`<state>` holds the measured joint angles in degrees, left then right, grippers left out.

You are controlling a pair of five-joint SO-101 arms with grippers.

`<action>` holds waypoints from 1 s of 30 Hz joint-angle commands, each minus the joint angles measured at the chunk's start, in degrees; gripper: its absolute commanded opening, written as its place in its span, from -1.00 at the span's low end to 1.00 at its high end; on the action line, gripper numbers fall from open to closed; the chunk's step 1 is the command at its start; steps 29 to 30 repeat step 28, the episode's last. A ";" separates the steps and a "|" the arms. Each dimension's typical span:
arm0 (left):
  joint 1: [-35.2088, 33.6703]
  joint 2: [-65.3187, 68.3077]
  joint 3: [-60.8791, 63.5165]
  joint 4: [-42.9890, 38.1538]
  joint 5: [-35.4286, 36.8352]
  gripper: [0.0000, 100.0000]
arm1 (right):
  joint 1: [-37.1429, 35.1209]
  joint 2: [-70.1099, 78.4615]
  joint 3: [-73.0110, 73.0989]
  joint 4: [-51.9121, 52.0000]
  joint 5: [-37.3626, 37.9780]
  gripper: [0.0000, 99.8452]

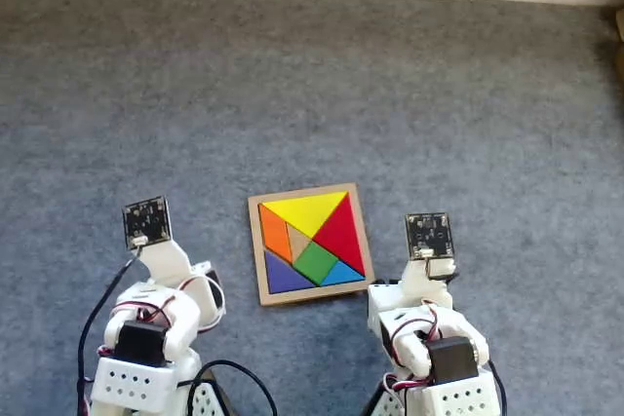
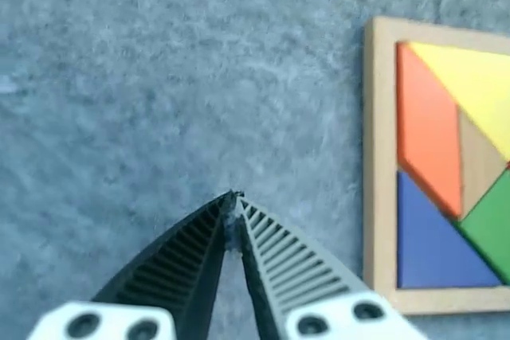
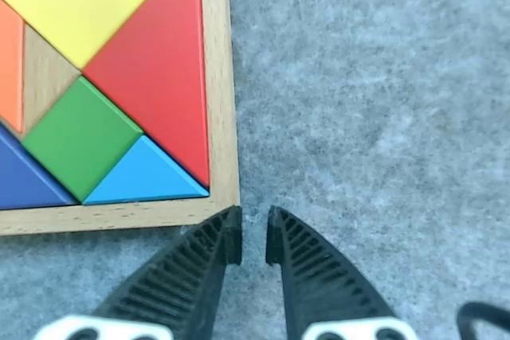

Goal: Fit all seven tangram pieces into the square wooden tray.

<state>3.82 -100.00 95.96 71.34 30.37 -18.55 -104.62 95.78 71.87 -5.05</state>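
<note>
Wood, pale and smooth, forms the square wooden tray (image 1: 302, 193), which lies flat on the grey, napped bench (image 1: 439, 94), turned slightly askew between the two arms. Six flat painted pieces fill it but for a small triangle of bare wood. The big yellow triangle (image 1: 307, 211) has its long side along the tray's far rim and its apex pointing to the tray's middle. The big red triangle (image 1: 341, 233) has its long side along the rim on the right arm's side. The orange parallelogram (image 1: 274, 236) runs lengthwise along the opposite rim. Around the tray's middle sit the small bare-wood triangle (image 1: 297, 241) and the green square (image 1: 315, 262). The dark blue triangle (image 1: 283, 275) and the light blue triangle (image 1: 341, 273) line the near rim.

The left pincer (image 2: 231, 220), ribbed black fingertips touching and holding nothing, is over the felt beside the tray's orange side. The right pincer (image 3: 253, 236), parted by a narrow gap and empty, is just off the tray's light-blue corner.
</note>
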 commanded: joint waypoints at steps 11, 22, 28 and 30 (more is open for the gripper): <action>-0.75 -1.45 1.36 4.66 0.00 -0.99 | 0.48 -0.84 7.96 0.04 -0.18 -0.87; -0.66 -1.45 1.36 4.66 0.00 -0.99 | 0.48 -0.84 7.96 0.04 -0.18 -0.87; -0.66 -1.45 1.36 4.66 0.00 -0.99 | 0.48 -0.84 7.96 0.04 -0.18 -0.87; -0.66 -1.45 1.36 4.66 0.00 -0.99 | 0.48 -0.84 7.96 0.04 -0.18 -0.87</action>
